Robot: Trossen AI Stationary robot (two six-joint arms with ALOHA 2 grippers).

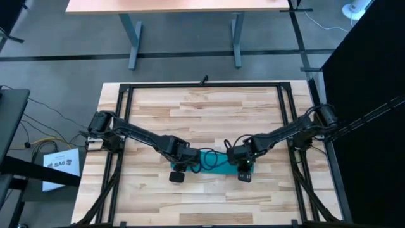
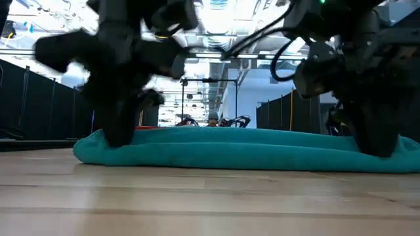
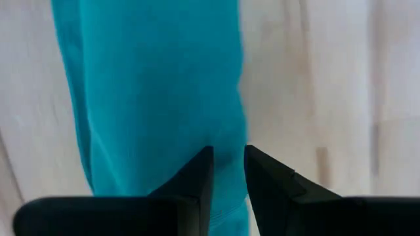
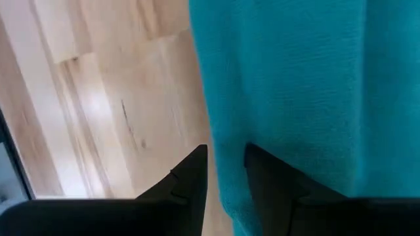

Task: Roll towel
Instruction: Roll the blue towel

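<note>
Towel [image 1: 218, 166] laid along bench [image 1: 209, 114]; left gripper [image 3: 229, 172] at 9 o'clock end, right gripper [image 4: 226, 172] at 3 o'clock end, jaws narrow, edge not yet pinched by either

Two dark jointed arms [image 1: 136, 133] — black looped cables, pointed wedge-shaped black jaws.

From my station the towel [image 1: 218, 166] reads as one plain teal, no print or stripe, with a slightly darker shade along its folds in my wrist feeds. The table [image 1: 209, 114] under it is pale wood in butcher-block strips, light cream beside honey tan, framed by a black rail. I see both arms in dark grey to black, and the left gripper [image 3: 228, 172] and right gripper [image 4: 225, 172] show matte black fingers.
</note>
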